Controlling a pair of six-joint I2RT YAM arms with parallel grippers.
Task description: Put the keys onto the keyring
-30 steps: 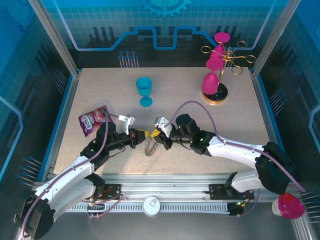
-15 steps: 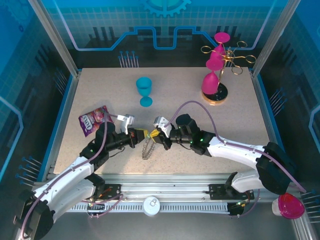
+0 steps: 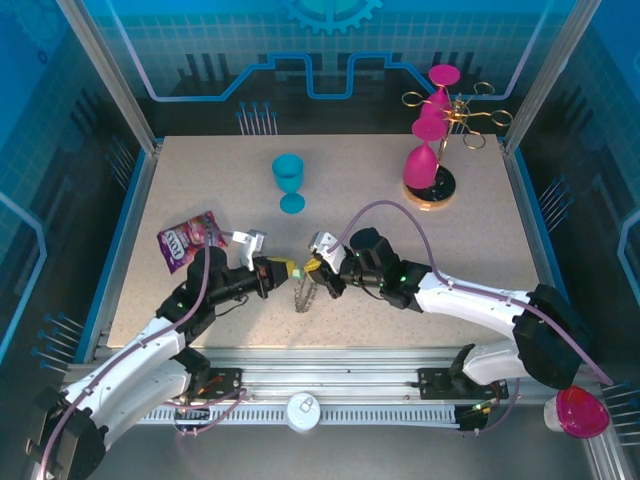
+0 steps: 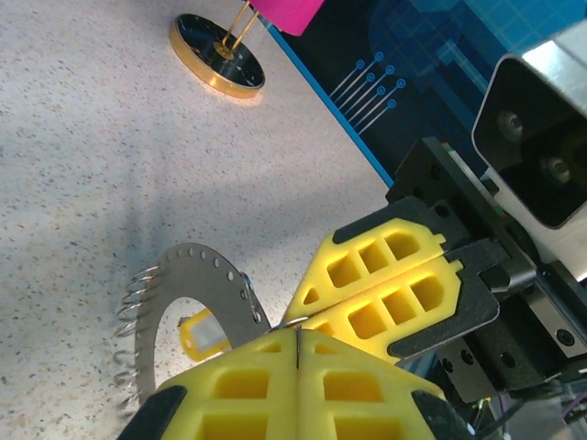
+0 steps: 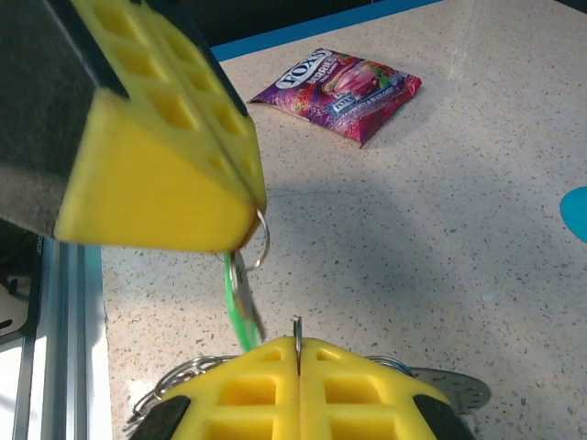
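Near the table's front middle my two grippers are nearly tip to tip. My left gripper (image 3: pixel 288 270) (image 4: pixel 300 337) is shut on the keys (image 5: pixel 240 291), a small wire ring with a green tag and a metal key hanging from its yellow fingers (image 5: pixel 165 156). My right gripper (image 3: pixel 314 268) (image 5: pixel 297 344) is shut on the keyring (image 3: pixel 305 293), a grey loop with a coiled edge (image 4: pixel 183 284) that hangs just above the table. A yellowish piece (image 4: pixel 204 332) shows through the loop. The right gripper's fingers (image 4: pixel 385 284) are close to mine in the left wrist view.
A blue goblet (image 3: pixel 289 180) stands behind the grippers. A gold rack (image 3: pixel 440 185) with pink goblets is at the back right, its base (image 4: pixel 217 66) also in the left wrist view. A candy bag (image 3: pixel 187 240) (image 5: pixel 339 87) lies at the left.
The hanging keyring swung slightly left, then back right. Both grippers stayed shut and nearly tip to tip, barely shifting.
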